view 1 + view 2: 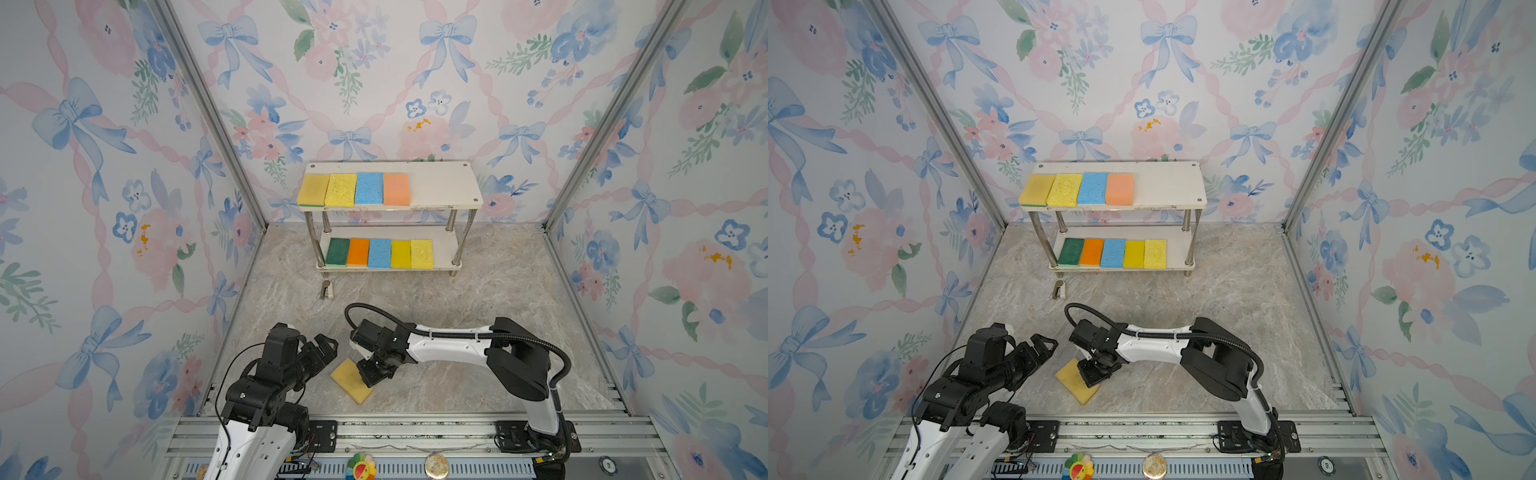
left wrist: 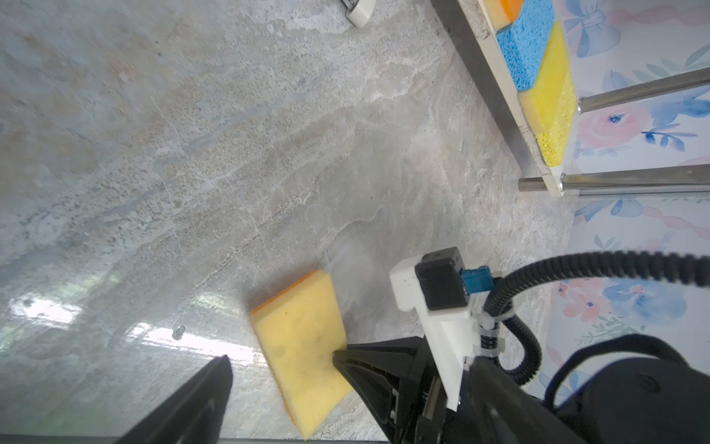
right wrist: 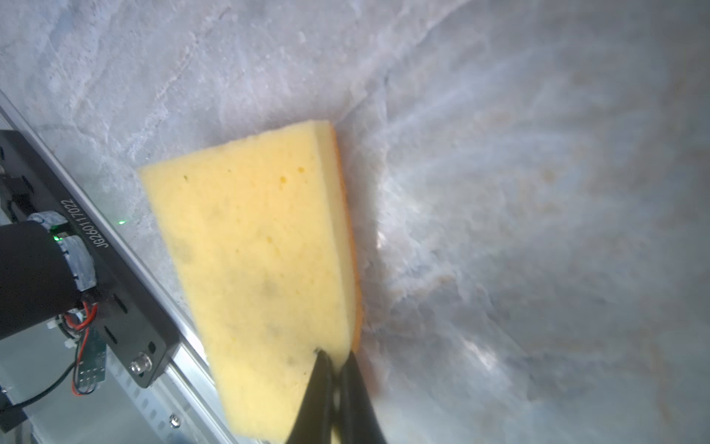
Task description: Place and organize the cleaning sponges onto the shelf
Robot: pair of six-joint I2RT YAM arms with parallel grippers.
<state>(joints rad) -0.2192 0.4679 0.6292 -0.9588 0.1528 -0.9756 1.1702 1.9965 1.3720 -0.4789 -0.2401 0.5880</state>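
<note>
A yellow sponge [image 1: 350, 380] [image 1: 1074, 383] with an orange underside lies at an angle on the marble floor near the front rail. My right gripper [image 1: 371, 372] [image 3: 334, 357] is shut on one edge of it, and the pinched foam bulges around the fingertips. The sponge [image 3: 249, 246] [image 2: 297, 342] stretches away from those jaws. My left gripper [image 1: 323, 348] hangs open just left of the sponge, holding nothing. The shelf [image 1: 440, 187] stands at the back wall. Several sponges [image 1: 357, 189] line its top board and several more [image 1: 378, 252] fill the lower board.
A small beige clip-like object [image 1: 327, 289] lies on the floor in front of the shelf's left leg. An aluminium rail [image 1: 415, 428] with both arm bases runs along the front edge. Flowered walls close in the sides and back.
</note>
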